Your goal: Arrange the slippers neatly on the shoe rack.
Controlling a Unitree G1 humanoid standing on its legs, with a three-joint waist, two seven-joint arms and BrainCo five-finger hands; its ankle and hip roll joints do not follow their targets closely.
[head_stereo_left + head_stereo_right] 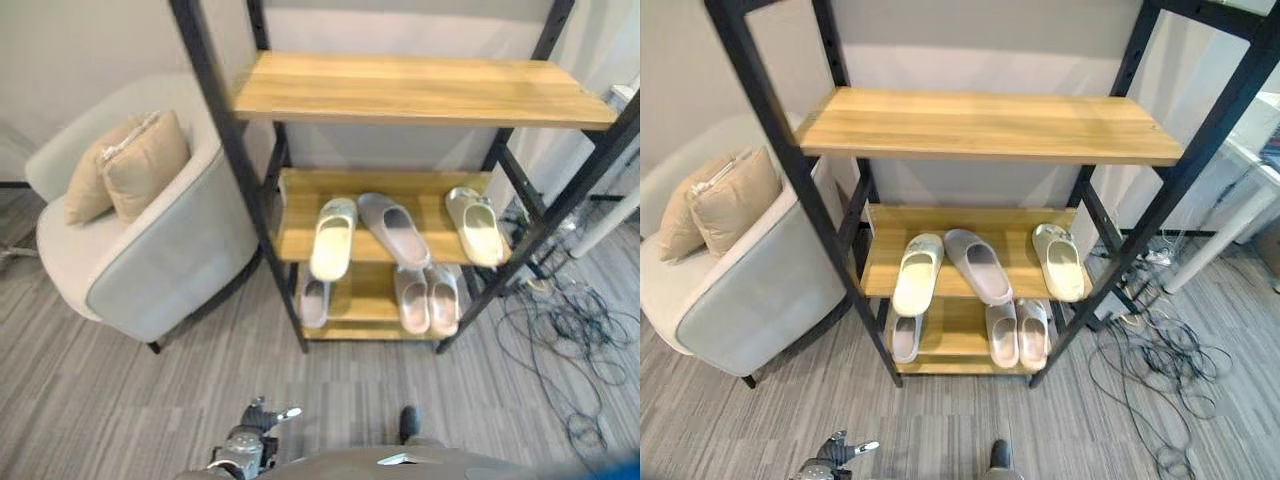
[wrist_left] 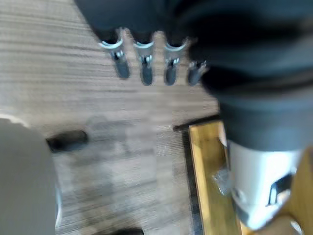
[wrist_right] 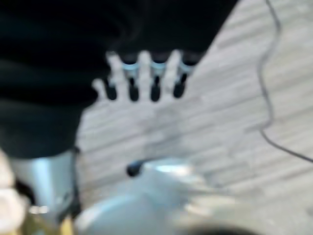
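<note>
Both hands hang empty above the floor, fingers straight and relaxed.
Left hand (image 2: 146,63) hovers over the grey carpet (image 1: 120,400); right hand (image 3: 142,78) does the same. An armchair (image 1: 150,250) with two cushions (image 1: 125,165) stands left of the shoe rack (image 1: 420,90). On the middle shelf (image 1: 300,215) lie a cream slipper (image 1: 333,238) at the left edge, a grey slipper (image 1: 395,230) turned askew in the middle, and another cream slipper (image 1: 476,226) at the right edge. On the bottom shelf (image 1: 365,290) lie one slipper (image 1: 314,300) on the left and a pair (image 1: 427,298) side by side on the right.

Matt black metal shoe rack (image 1: 790,165) with smooth wooden shelves, soft-looking matt slippers (image 1: 917,273)
</note>
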